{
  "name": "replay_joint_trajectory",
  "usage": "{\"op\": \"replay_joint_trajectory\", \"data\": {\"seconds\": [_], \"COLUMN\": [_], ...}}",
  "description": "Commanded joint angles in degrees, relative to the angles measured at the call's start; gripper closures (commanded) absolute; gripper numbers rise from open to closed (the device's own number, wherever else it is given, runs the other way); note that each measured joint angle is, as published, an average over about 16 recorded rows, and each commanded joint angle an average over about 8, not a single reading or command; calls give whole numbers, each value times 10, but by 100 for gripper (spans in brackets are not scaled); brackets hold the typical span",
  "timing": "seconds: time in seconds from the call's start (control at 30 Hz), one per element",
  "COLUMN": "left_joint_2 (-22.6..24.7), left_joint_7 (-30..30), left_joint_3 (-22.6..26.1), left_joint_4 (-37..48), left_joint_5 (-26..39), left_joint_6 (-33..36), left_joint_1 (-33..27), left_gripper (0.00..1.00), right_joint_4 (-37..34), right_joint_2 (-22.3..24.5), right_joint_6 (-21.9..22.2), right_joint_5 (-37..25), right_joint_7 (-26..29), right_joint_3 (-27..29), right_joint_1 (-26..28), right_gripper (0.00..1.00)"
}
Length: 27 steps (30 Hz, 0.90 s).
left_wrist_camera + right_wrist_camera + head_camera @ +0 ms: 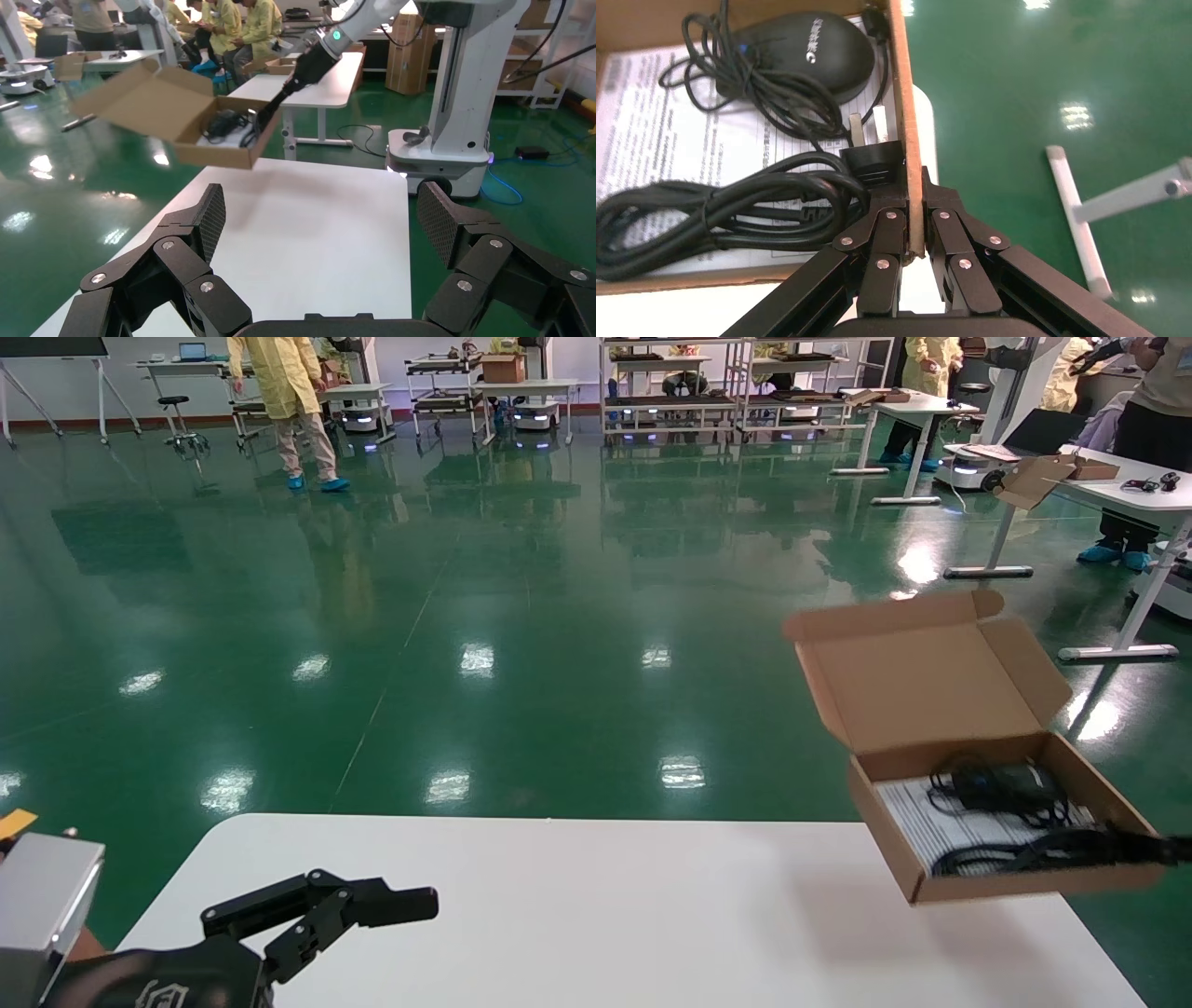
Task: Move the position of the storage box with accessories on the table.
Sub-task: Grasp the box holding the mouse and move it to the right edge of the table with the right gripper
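Right gripper (916, 210), jaws pinching the storage box (987, 775) wall, is carrying it above the bench (605, 915) at 3 o'clock; set-down likely next; left gripper (320, 217) idling, jaws wide.

storage box (941, 710): brown cardboard, lid open, tilted, held aloft over table's (596, 915) right far corner | accessories (758, 140): black cables, adapter, printed sheet inside
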Motion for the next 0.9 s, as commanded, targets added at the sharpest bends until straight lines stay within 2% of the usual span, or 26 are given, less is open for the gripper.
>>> {"op": "replay_joint_trajectory", "data": {"seconds": [0.03, 0.23, 0.37, 0.57, 0.9], "left_joint_2": [0, 0, 0, 0, 0], "left_joint_7": [0, 0, 0, 0, 0], "left_joint_3": [0, 0, 0, 0, 0], "left_joint_4": [0, 0, 0, 0, 0], "left_joint_5": [0, 0, 0, 0, 0], "left_joint_6": [0, 0, 0, 0, 0], "left_joint_1": [0, 0, 0, 0, 0], "left_gripper": [0, 0, 0, 0, 0], "right_joint_4": [-2, -7, -6, 2, 12], "right_joint_2": [4, 0, -2, -3, -11], "right_joint_6": [14, 97, 129, 140, 130], "right_joint_5": [5, 23, 35, 51, 66], "right_joint_7": [-6, -9, -10, -15, -23], "right_joint_3": [3, 15, 24, 35, 46], "right_joint_1": [-15, -65, -95, -122, -139], "right_gripper": [100, 100, 100, 100, 100]}}
